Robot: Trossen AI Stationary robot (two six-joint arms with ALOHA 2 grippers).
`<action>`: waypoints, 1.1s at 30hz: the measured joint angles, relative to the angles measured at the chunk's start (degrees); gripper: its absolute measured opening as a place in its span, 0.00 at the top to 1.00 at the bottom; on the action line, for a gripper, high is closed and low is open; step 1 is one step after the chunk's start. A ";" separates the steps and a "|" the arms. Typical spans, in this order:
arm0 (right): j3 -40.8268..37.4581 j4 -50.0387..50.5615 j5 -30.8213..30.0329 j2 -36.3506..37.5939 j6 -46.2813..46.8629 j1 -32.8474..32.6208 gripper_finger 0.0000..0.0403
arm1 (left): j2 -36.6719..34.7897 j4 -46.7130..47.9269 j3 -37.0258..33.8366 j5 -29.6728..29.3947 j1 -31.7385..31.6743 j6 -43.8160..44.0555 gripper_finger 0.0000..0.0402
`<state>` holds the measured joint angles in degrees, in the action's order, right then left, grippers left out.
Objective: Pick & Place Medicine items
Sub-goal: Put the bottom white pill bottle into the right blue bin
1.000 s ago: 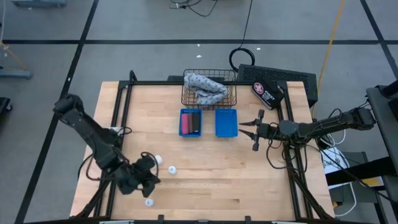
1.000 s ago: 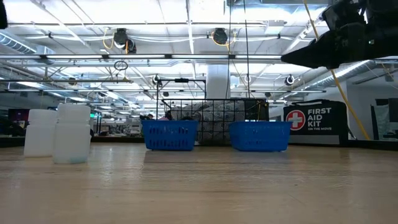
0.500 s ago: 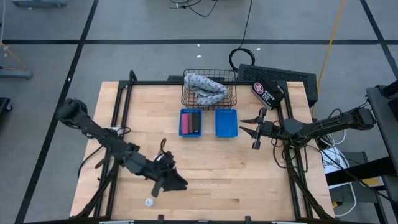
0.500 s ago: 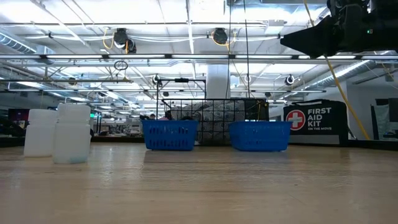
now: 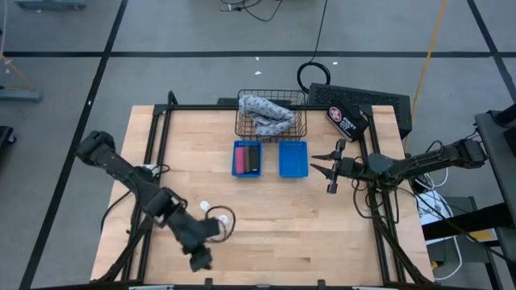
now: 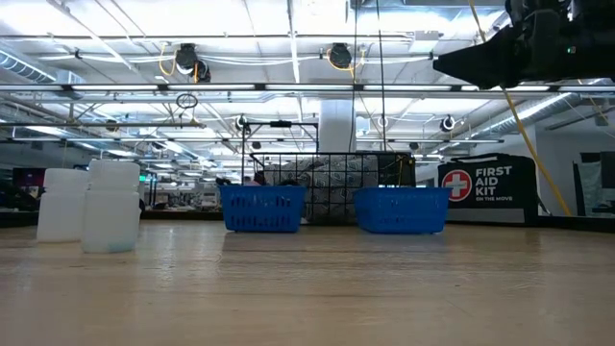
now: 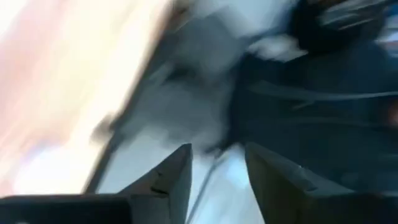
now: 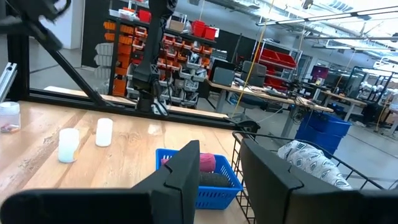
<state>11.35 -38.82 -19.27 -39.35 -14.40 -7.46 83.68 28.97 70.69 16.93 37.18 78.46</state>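
Two white bottles stand upright on the wood at near left, and also show in the low view. A third bottle stands near the table's near edge. From above it is hidden under my open left gripper. No finger shows on it in the right wrist view. The pink piece and the black piece lie in the left blue basket. The brown piece is not seen. My open right gripper hovers right of the right blue basket.
A wire basket holding the grey-blue cloth stands behind the blue baskets. The black first-aid pouch lies at far right. A dark frame borders the table. Bare wood stretches between the bottles and the baskets.
My left arm has swung fast. It went from beside the bottles toward the table's right, then back toward the near edge, where its gripper now covers the third bottle from above. My right gripper has risen a little and kept its opening. The bottles have stayed put.
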 joint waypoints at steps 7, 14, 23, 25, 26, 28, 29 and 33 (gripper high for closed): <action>0.00 -0.01 -0.04 0.00 -3.03 0.00 0.74 | 2.56 16.92 2.75 -0.32 5.26 9.84 0.73; 0.00 -0.06 -0.06 0.00 -4.32 0.02 0.74 | 7.34 24.85 2.52 -2.96 10.21 20.69 0.73; 0.00 -0.16 -0.07 0.02 -4.32 0.02 0.74 | 15.34 21.67 2.52 -5.56 13.83 21.94 0.55; 0.00 -0.19 -0.07 0.00 -4.32 0.02 0.74 | 16.87 19.64 2.52 -5.94 14.17 18.49 0.52; 0.00 -0.21 -0.07 0.00 -4.32 0.02 0.74 | 17.58 18.79 2.52 -6.65 14.45 16.53 0.51; 0.00 -0.21 -0.07 0.01 -4.32 0.02 0.74 | 18.71 17.36 2.50 -7.99 14.93 12.75 0.49; 0.00 -0.23 -0.07 0.02 -4.32 0.02 0.74 | 19.26 16.80 2.50 -8.49 15.12 10.58 0.49; 0.00 -0.23 -0.09 0.01 -4.32 0.02 0.74 | 21.58 16.36 2.47 -8.52 15.89 2.34 0.48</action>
<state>11.35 -39.05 -19.35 -39.34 -18.72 -7.44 105.26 45.33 73.17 8.40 53.07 80.80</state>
